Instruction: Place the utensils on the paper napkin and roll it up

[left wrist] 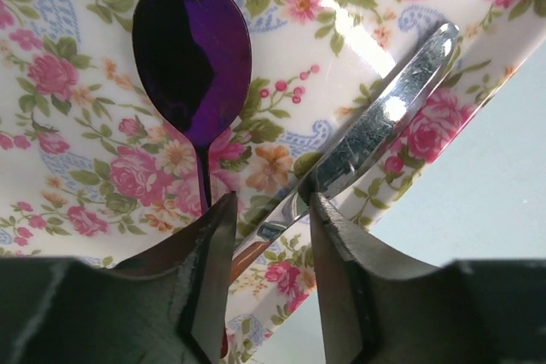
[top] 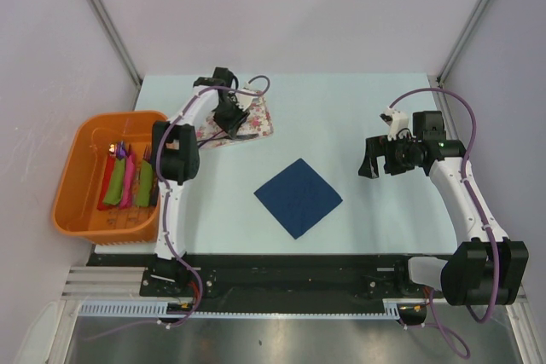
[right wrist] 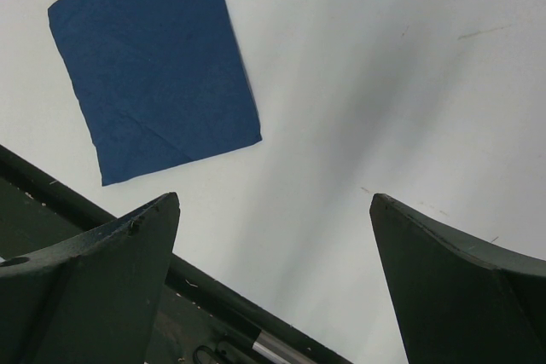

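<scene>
My left tool [left wrist: 273, 207] stands low over the floral tray [left wrist: 77, 117] with its fingers only a narrow gap apart. The lower end of the silver knife [left wrist: 384, 117] lies in this gap and the thin neck of the purple spoon [left wrist: 192, 49] runs to the left finger, but I cannot tell if the fingers already press on either one. Here is the risk, I think: the two utensils come together just at my fingers, so a closing could catch both, or pinch only the smooth edge of the knife, which may then turn or slip out over the glossy tray. The tray itself could also be dragged on the surface [top: 367, 108]. My right tool [right wrist: 275, 204] is spread wide and holds nothing. It hangs above the surface, to the right of the dark blue paper napkin [top: 298, 197], which lies flat and well apart from the tray. A piece that slips on the way may land off the napkin. I can read no brand, label or writing anywhere.
</scene>
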`<action>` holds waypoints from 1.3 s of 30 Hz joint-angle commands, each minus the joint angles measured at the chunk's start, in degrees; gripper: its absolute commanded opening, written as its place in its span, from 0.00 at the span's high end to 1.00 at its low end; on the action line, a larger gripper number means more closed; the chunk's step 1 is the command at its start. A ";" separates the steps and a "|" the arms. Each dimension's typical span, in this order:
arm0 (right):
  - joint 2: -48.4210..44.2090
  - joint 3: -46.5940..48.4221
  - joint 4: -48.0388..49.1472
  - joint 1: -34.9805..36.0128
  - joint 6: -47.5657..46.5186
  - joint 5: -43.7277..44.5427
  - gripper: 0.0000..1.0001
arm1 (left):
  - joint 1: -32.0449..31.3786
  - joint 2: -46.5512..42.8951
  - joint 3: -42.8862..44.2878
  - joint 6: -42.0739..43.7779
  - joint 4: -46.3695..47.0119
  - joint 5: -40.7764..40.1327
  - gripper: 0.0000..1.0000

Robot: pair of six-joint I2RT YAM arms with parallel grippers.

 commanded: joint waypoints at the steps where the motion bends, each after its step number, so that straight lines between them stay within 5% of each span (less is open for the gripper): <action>1: -0.80 0.55 0.30 -0.18 -0.73 -0.44 0.00 | 1.29 -2.13 -1.32 5.57 -3.72 -1.93 0.54; 11: -0.72 0.64 0.21 -0.18 -0.64 -0.71 0.00 | 2.87 -4.24 0.26 11.88 -7.05 3.25 0.52; 25: -0.45 0.90 0.12 -0.18 -0.73 -0.62 0.00 | 2.52 -3.72 -2.81 19.45 -4.16 0.53 0.57; 33: -0.10 0.72 0.21 -0.18 -0.99 0.00 0.00 | -0.11 -6.96 -16.34 24.29 5.85 -4.22 0.66; 39: 0.16 0.81 0.21 -0.18 -1.08 -0.09 0.00 | -0.47 -6.79 -18.72 25.34 7.80 -4.13 0.71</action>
